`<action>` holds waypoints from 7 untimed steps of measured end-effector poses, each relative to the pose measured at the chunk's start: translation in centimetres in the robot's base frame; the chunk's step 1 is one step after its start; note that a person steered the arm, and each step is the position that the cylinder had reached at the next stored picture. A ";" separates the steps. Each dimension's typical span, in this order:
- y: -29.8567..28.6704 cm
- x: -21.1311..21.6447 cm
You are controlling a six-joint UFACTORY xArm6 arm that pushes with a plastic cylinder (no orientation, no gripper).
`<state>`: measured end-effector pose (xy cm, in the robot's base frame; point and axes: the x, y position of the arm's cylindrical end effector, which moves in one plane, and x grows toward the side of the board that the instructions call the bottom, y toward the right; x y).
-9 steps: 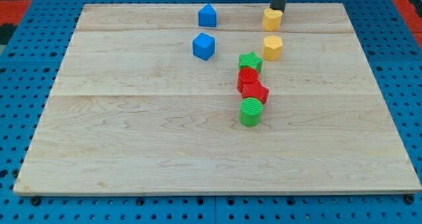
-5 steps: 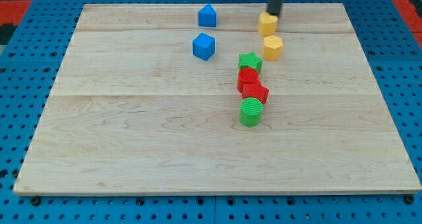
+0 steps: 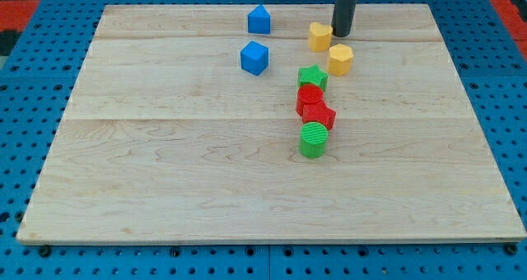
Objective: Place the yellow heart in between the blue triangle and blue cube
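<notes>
- yellow heart (image 3: 320, 36): small yellow block, flat on the table near the view's top, right of centre. Heart outline hard to make out at this size. Dark rod stands just at its right edge, my tip (image 3: 342, 35) touching or nearly so.
- blue triangle (image 3: 259, 20): small blue block with peaked top, upright, near the view's top edge, well left of the heart.
- blue cube (image 3: 254, 58): sits just below the triangle in the view, apart from it, turned a bit so a corner faces the camera. Heart lies to the right of the gap between the two blue blocks.
</notes>
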<state>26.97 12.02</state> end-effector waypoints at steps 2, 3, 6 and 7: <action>-6.1 -0.2; -6.0 -0.2; -5.7 3.5; -9.9 3.4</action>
